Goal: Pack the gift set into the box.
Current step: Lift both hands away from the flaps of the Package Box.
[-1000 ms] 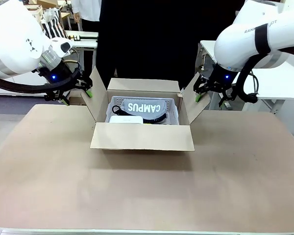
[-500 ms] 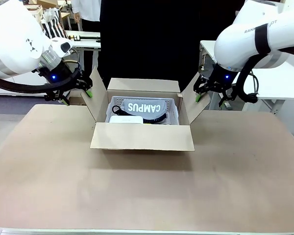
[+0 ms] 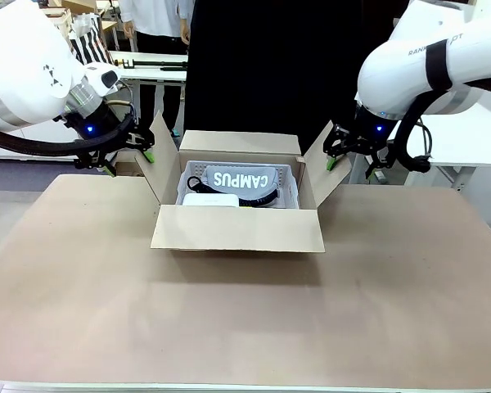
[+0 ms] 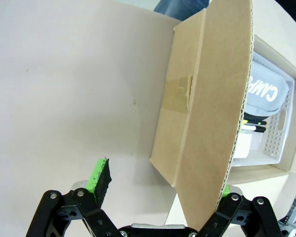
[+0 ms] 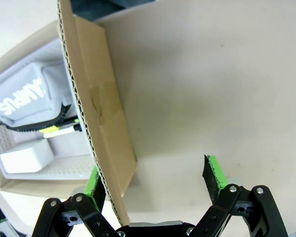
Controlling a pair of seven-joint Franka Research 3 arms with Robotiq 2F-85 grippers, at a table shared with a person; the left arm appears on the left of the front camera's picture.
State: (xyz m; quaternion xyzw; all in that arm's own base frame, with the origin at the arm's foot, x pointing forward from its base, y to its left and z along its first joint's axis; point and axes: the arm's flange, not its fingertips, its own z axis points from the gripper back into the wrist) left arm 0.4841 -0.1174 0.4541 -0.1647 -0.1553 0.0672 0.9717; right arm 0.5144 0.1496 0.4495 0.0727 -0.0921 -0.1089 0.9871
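The brown cardboard box (image 3: 237, 230) stands open mid-table, all four flaps folded out. In it sits a white lattice basket (image 3: 292, 175) holding a grey "CAMPUS" pouch (image 3: 244, 179) and a small white carton (image 3: 209, 199). My left gripper (image 3: 131, 161) is open at the box's left flap (image 3: 164, 164); in the left wrist view (image 4: 163, 185) that flap (image 4: 212, 108) stands between the fingers, near one pad. My right gripper (image 3: 352, 166) is open at the right flap (image 3: 319, 173); in the right wrist view (image 5: 153, 178) the flap's edge (image 5: 96, 108) runs beside one green pad (image 5: 93, 182).
A person in dark clothes stands just behind the box. The brown table top (image 3: 229, 319) spreads wide in front of the box and to both sides. White tables and other furniture stand farther back.
The dark-clothed person behind the box has shifted to the right. Both grippers and the box are where they were.
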